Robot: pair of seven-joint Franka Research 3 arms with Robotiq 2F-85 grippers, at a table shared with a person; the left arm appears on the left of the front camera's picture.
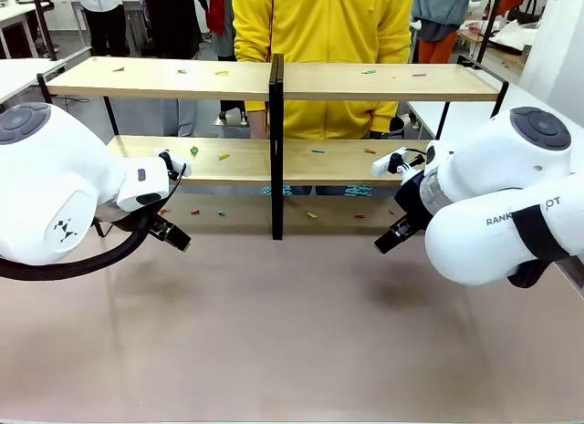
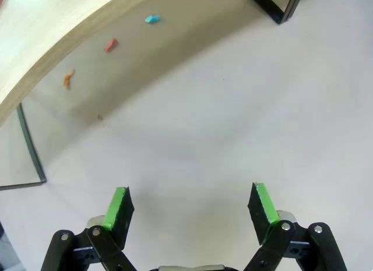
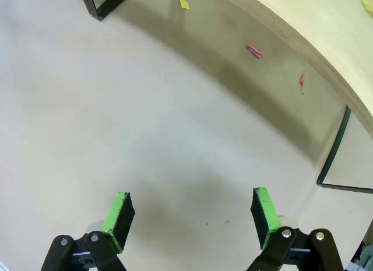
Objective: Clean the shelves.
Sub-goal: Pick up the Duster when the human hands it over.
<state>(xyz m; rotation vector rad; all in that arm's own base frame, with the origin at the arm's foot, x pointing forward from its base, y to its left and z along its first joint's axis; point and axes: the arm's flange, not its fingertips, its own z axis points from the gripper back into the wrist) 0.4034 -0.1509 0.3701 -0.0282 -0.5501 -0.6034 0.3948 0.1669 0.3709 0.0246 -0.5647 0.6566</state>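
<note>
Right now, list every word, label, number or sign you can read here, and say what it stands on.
"RANK" ... "OT": on the right arm; the middle letters are hidden by a black strap.
A small black logo, no letters: on the left arm.
No other readable text.

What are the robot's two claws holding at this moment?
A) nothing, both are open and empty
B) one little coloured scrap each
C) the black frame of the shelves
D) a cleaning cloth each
A: the wrist views show the left gripper and the right gripper spread open, with plain table between their green pads.
</note>
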